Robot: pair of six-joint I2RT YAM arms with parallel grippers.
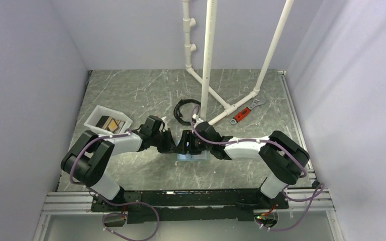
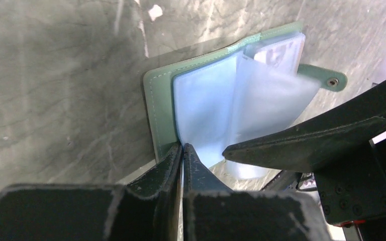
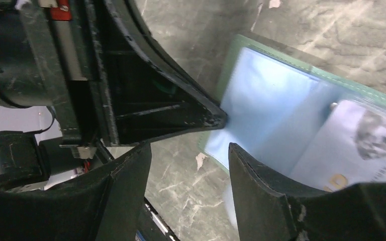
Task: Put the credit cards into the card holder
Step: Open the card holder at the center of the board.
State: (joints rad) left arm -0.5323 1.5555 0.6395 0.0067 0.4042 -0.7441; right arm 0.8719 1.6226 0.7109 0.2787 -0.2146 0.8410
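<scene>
The card holder (image 2: pixel 161 100) lies open on the table, green cover down and light blue sleeves up; it also shows in the right wrist view (image 3: pixel 271 95) and in the top view (image 1: pixel 193 156). My left gripper (image 2: pixel 182 146) is shut, its tips pinching the near edge of a clear sleeve. My right gripper (image 3: pixel 190 148) is open and empty, with one finger (image 2: pixel 291 143) over the sleeves. One sleeve holds a pale card (image 3: pixel 372 135). Tan and dark credit cards (image 1: pixel 109 122) lie in the white tray (image 1: pixel 93 116). Both grippers meet over the holder in the top view, the left (image 1: pixel 175 145) and the right (image 1: pixel 191 143).
A black cable coil (image 1: pixel 183 108) lies behind the grippers. A red-handled wrench (image 1: pixel 246 112) lies at the back right. A white pipe frame (image 1: pixel 208 60) stands on the far half of the table. The tray sits at the left.
</scene>
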